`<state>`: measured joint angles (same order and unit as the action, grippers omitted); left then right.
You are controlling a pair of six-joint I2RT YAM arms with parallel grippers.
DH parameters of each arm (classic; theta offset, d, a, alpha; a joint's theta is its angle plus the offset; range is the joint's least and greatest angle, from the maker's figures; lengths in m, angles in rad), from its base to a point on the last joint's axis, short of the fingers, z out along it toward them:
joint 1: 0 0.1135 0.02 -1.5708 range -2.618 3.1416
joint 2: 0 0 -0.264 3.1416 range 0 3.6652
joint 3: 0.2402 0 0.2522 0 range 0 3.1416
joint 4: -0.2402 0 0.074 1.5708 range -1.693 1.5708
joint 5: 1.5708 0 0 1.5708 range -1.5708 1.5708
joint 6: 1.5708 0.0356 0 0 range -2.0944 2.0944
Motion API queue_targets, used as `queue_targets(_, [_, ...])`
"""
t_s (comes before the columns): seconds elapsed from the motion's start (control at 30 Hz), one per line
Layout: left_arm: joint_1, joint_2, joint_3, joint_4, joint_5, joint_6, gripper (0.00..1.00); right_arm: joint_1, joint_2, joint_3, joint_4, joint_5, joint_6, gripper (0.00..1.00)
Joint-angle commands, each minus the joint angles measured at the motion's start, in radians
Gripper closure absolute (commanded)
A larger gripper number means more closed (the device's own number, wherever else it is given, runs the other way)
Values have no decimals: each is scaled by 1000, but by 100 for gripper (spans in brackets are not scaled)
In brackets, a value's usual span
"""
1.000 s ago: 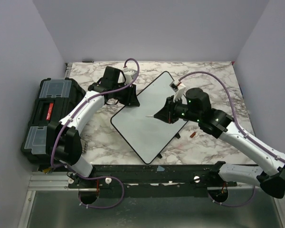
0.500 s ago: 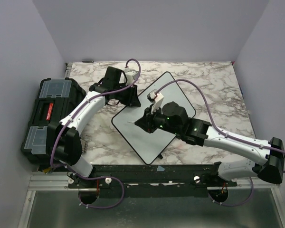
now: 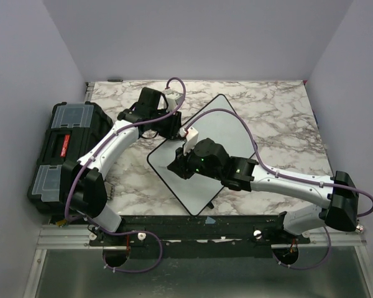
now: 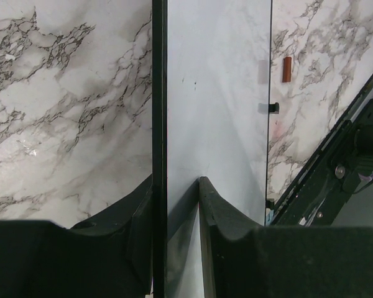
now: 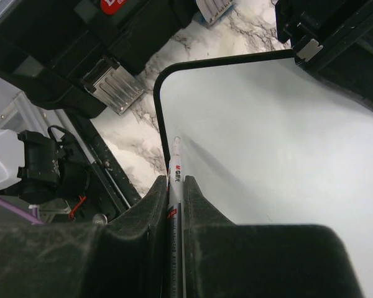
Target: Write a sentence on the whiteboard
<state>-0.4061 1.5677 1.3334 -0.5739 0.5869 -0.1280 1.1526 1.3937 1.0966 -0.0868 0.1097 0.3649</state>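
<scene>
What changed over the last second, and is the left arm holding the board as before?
The right gripper, shut on the marker, swept left across the whiteboard, from near its middle to its left corner, with the arm stretching out. Nothing was picked up or let go. The left gripper stays clamped on the board's edge, the board has not shifted, and no writing shows yet.

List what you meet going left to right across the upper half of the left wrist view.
marble table → whiteboard, its black rim first → small red piece lying on the marble just past the board's right edge.
</scene>
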Motion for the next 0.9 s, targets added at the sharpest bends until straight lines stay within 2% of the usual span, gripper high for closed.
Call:
queue_targets(0.0, [-36,-30,-9,-55,-1,33,100,11,20,36,47,39,-12,99])
queue_targets(0.87, [-43,-30,-12,-57,-10,34,100,11,42,-22,17,84,10,99])
